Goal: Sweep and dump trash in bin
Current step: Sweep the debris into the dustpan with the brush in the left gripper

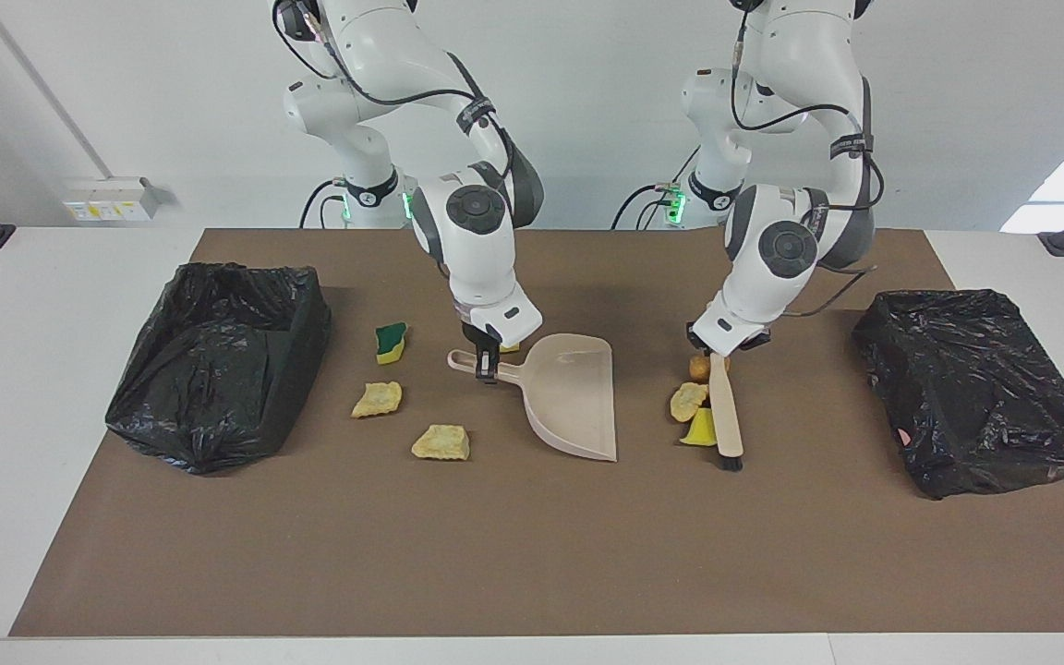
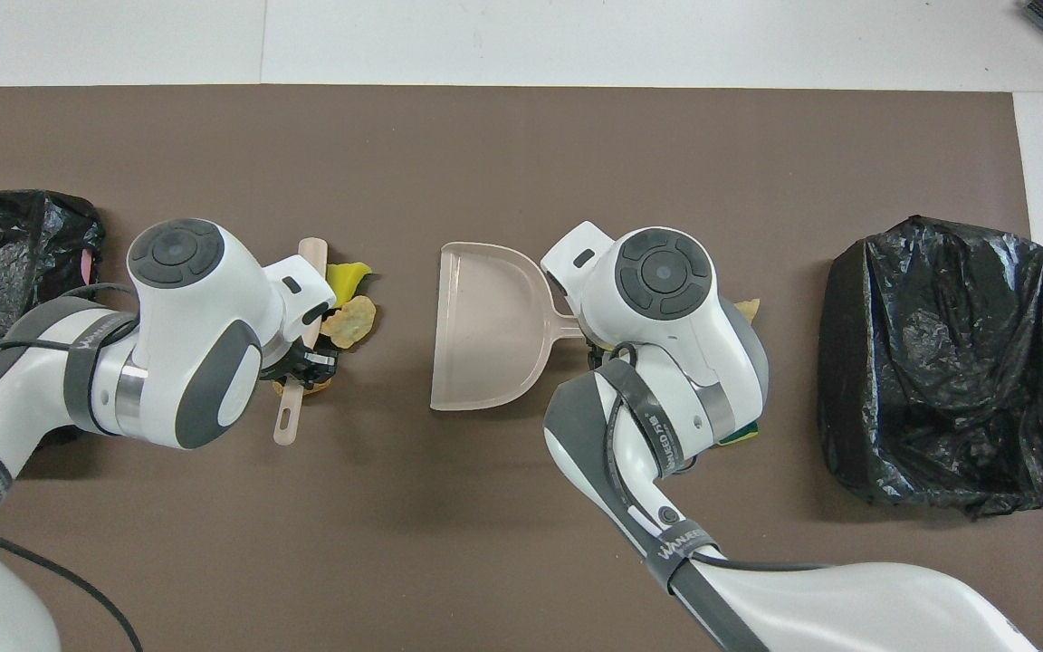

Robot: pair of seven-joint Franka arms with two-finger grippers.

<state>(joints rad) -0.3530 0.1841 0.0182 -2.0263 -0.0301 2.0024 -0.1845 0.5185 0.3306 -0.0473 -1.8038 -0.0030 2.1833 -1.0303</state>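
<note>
Left gripper clamps the brush handle, bristles on the mat against 3 food scraps beside the dustpan. Right gripper grips the dustpan handle, pan flat on the mat. 3 more chunks lie between dustpan and bin.

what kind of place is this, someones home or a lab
Most likely a robotics lab: two white arms stand bolted at a bare table with a brown mat, and food scraps and a sponge are staged as trash between two lined bins.
</note>
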